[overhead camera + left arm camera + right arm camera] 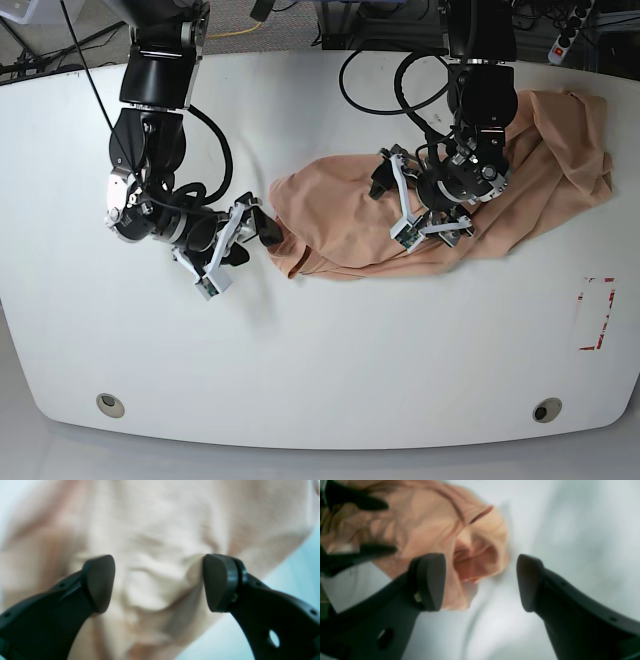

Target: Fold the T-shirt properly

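The peach T-shirt (540, 170) lies crumpled across the table's right half, with a bunched edge reaching toward the middle. My left gripper (388, 200) hovers low over its wrinkled middle. In the left wrist view this left gripper (158, 582) is open, and its right fingertip (217, 582) touches a raised fold of the T-shirt (155, 537). My right gripper (252, 240) is at the shirt's left tip. In the right wrist view this right gripper (480, 582) is open, straddling the T-shirt's (427, 527) bunched edge.
The white table (320, 350) carries a red-outlined rectangle (598, 312) near its right edge. Black cables (400, 80) loop behind the left arm at the back. The other arm's fingers (370, 550) show at the upper left of the right wrist view.
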Tool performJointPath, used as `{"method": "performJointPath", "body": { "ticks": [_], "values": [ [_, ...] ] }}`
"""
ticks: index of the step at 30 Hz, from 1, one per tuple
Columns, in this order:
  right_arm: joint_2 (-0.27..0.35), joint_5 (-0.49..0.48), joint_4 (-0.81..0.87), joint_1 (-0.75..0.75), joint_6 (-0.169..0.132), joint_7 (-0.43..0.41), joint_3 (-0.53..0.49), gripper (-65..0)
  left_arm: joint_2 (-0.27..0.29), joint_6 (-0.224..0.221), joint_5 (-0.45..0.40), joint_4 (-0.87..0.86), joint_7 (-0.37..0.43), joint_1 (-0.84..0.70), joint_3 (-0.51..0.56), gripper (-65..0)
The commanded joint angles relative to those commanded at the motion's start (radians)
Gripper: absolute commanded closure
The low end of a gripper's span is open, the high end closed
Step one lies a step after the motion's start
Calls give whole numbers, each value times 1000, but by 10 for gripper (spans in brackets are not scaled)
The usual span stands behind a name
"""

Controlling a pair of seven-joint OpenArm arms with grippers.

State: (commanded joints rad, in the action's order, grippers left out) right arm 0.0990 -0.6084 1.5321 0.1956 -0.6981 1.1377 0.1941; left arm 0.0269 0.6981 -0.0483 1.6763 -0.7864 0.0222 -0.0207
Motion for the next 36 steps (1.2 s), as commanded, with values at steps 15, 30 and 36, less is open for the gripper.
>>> {"method": "performJointPath", "body": {
  "ticks": [15, 30, 36],
  "values": [
    [-57, -2, 3, -44, 0, 25, -103, -430, -46, 0, 0, 155, 0, -52, -127, -511],
    [-68, 0, -58, -37, 0, -25, -127, 0, -107, 0, 224, 210, -201, -94, -655, -514],
    [-68, 0, -57, -37, 0, -26, -127, 0, -140, 0, 393, 207, -267, -138, -810, -515]
  ]
}}
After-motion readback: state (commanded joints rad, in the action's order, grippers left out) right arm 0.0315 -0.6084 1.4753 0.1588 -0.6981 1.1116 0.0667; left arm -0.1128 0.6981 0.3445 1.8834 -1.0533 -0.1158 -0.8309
